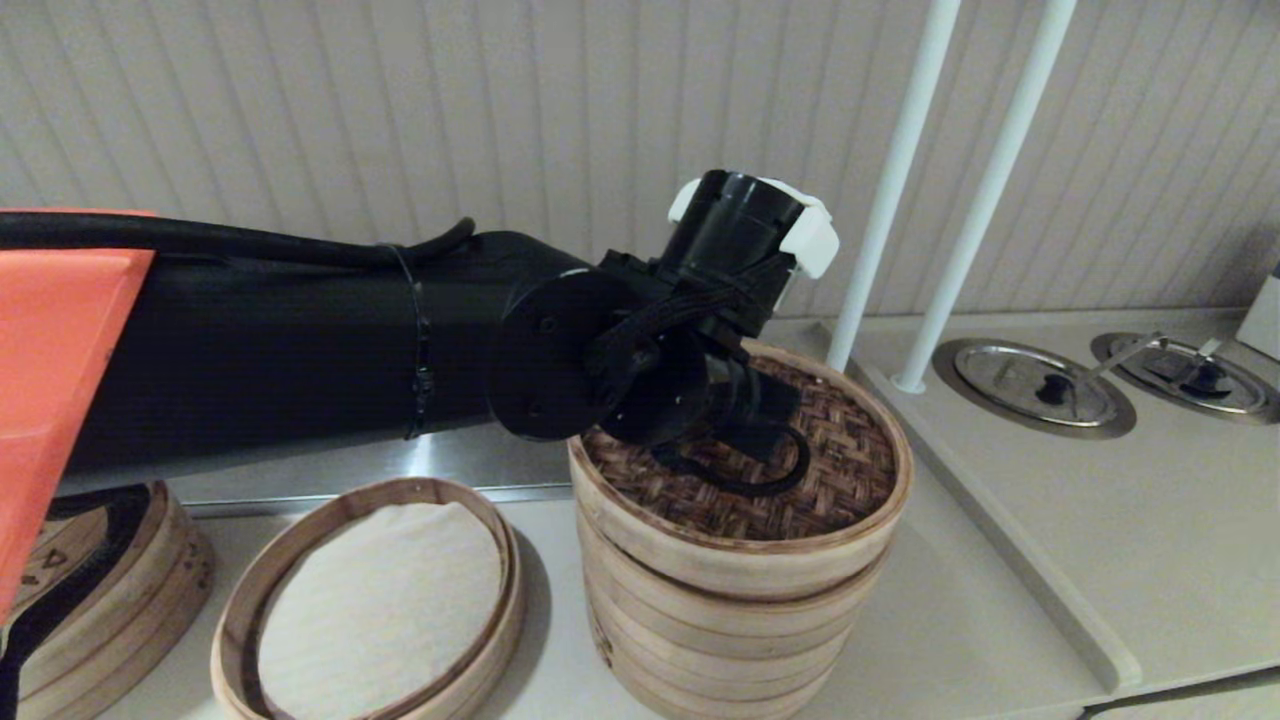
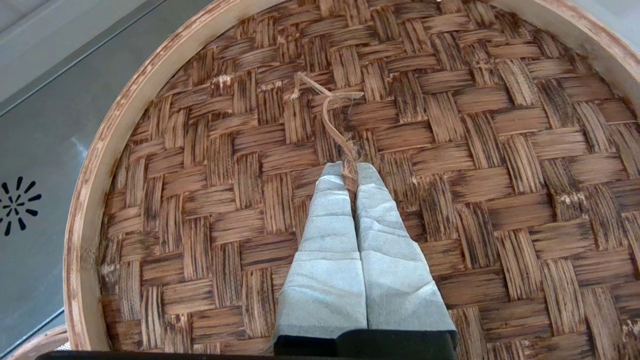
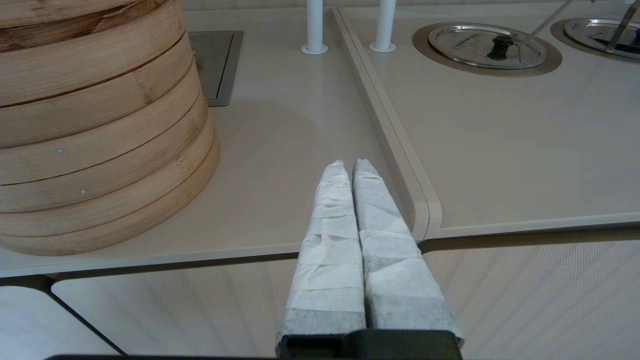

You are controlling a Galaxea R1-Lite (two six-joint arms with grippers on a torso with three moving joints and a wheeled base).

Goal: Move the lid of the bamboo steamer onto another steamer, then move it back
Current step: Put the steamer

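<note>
The bamboo steamer lid (image 1: 850, 470), dark woven top with a pale rim, hangs tilted, not yet seated, just over the tall multi-tier stack (image 1: 720, 620) at the middle of the counter. My left gripper (image 2: 350, 170) comes down onto the lid's centre and is shut on its string loop (image 2: 330, 107); the string runs up between the fingertips. In the head view the left wrist covers the gripper. Another steamer (image 1: 420, 488), a low ring lined with white cloth, sits to the left of the stack. My right gripper (image 3: 349, 165) is shut and empty, low at the counter's front edge, right of the stack (image 3: 95, 135).
A big bamboo stack with triangle cut-outs (image 1: 110, 580) stands at the far left. Two white poles (image 1: 890, 190) rise behind the tall stack. To the right a raised counter section holds two round metal lids (image 1: 1035, 385). A steel plate with a drain (image 2: 17, 205) lies behind.
</note>
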